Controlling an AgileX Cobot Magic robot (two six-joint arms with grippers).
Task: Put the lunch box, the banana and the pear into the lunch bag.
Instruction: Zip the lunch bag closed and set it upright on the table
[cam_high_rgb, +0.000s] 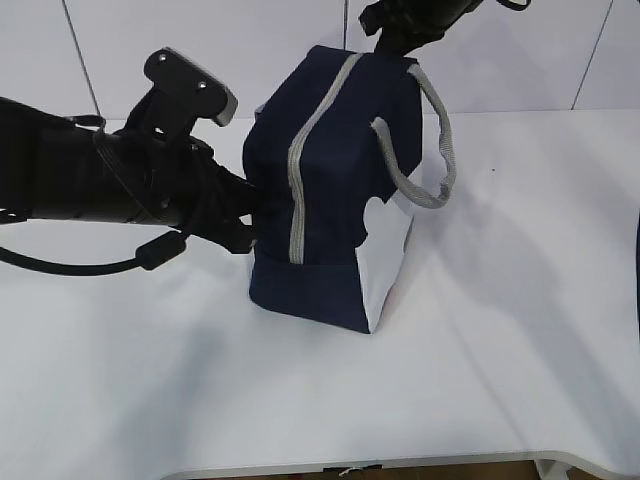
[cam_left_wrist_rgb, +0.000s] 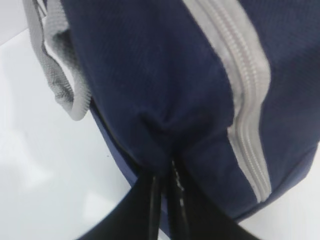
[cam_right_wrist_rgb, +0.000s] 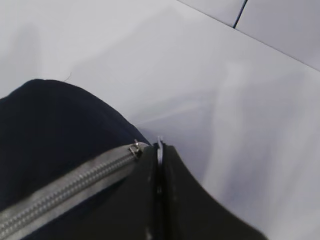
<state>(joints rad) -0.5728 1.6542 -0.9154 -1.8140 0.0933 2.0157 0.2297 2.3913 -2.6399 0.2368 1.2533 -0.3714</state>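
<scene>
The lunch bag (cam_high_rgb: 325, 190) stands upright on the table (cam_high_rgb: 500, 350) with its zipper (cam_high_rgb: 300, 190) run shut; no lunch box, banana or pear is seen, so packing looks finished. A fold of the bag's side is pinched by the left gripper (cam_left_wrist_rgb: 167, 172), and the ring pull (cam_right_wrist_rgb: 159, 152) at the bag's top is clamped by the right gripper (cam_right_wrist_rgb: 160, 165).

We are seeing our right tool (cam_right_wrist_rgb: 159, 165) pinching the metal ring pull (cam_right_wrist_rgb: 159, 150) at the grey zipper (cam_right_wrist_rgb: 65, 192). The lunch bag (cam_right_wrist_rgb: 50, 130) is sitting on the white bench (cam_right_wrist_rgb: 215, 85).
</scene>
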